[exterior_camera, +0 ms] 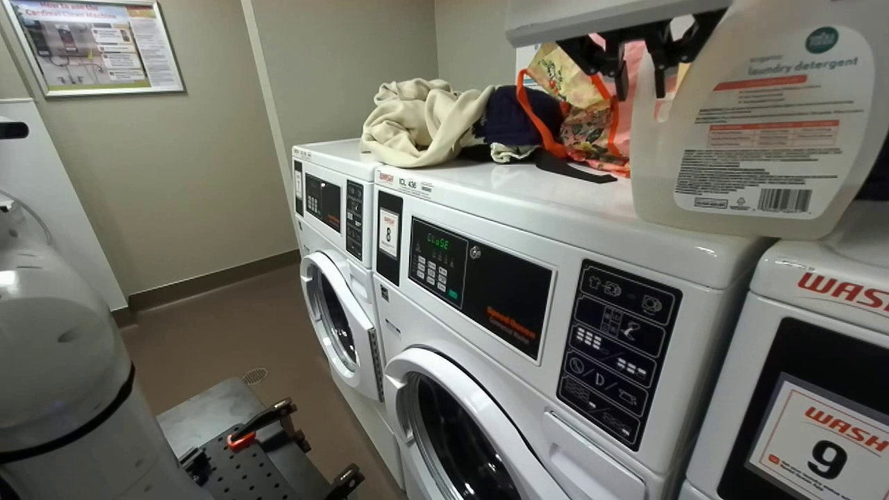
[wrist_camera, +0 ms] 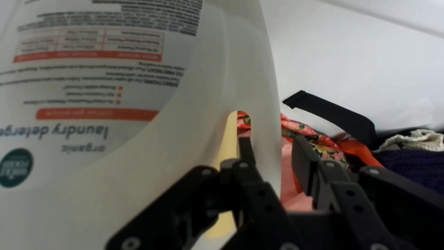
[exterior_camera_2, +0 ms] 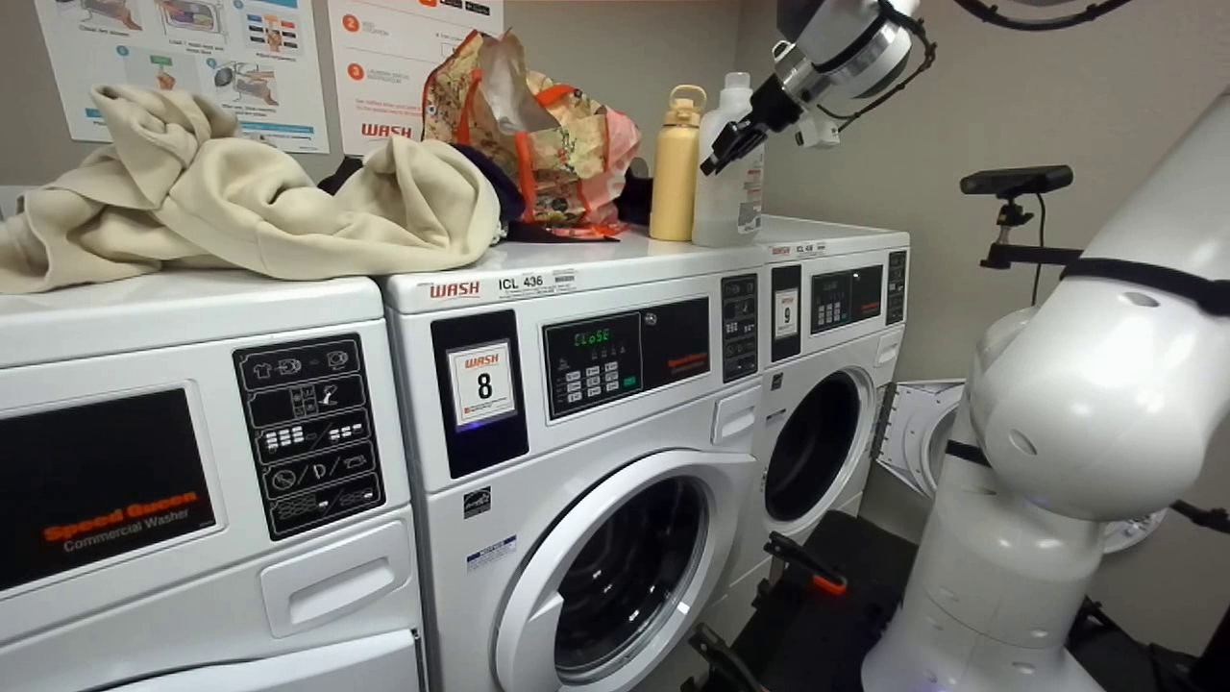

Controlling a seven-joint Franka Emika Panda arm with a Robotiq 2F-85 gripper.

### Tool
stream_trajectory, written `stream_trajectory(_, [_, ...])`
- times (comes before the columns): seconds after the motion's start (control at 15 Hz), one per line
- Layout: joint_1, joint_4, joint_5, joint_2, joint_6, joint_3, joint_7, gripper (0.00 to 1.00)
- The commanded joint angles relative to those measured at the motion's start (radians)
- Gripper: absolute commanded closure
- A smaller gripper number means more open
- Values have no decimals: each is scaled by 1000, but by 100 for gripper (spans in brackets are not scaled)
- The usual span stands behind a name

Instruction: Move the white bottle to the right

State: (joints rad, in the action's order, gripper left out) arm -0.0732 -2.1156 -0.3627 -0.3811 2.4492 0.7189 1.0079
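Observation:
The white bottle (exterior_camera: 778, 139) is a large translucent detergent jug with a printed label and side handle. It stands upright on the washer tops near the seam between machines 8 and 9, and shows in an exterior view (exterior_camera_2: 719, 207) with its white cap. In the wrist view the bottle (wrist_camera: 194, 69) fills the left side. My gripper (wrist_camera: 271, 147) is open around its handle: one finger is at the handle hole, the other outside, with a gap between the handle and the outer finger. The gripper also shows in both exterior views (exterior_camera: 640, 87) (exterior_camera_2: 723, 159), at handle height.
A pale-yellow bottle (exterior_camera_2: 676, 173) stands close beside the white bottle. A floral bag (exterior_camera_2: 567, 144) with orange straps, dark cloth and a beige blanket (exterior_camera_2: 259, 207) lie on the washers. A black strap (wrist_camera: 333, 111) lies on the top. Washer 9 (exterior_camera_2: 846, 229) extends beyond the jug.

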Motion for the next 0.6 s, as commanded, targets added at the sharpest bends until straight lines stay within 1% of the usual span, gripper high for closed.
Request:
stream_trajectory(0.0, [15,30,-22,53,-41,14,78,31])
stream_trajectory(0.07, [20,27,-21,57,-40,12,86,24])
stream_trajectory(0.13, [26,23,-20,59,-42,8,94,16])
stream_trajectory(0.27, [47,16,-7,61,-50,-11,86,2])
stream_trajectory(0.33, [56,12,-1,59,-53,-22,79,0])
stream_trajectory(0.53, [97,5,33,43,-60,-75,42,0])
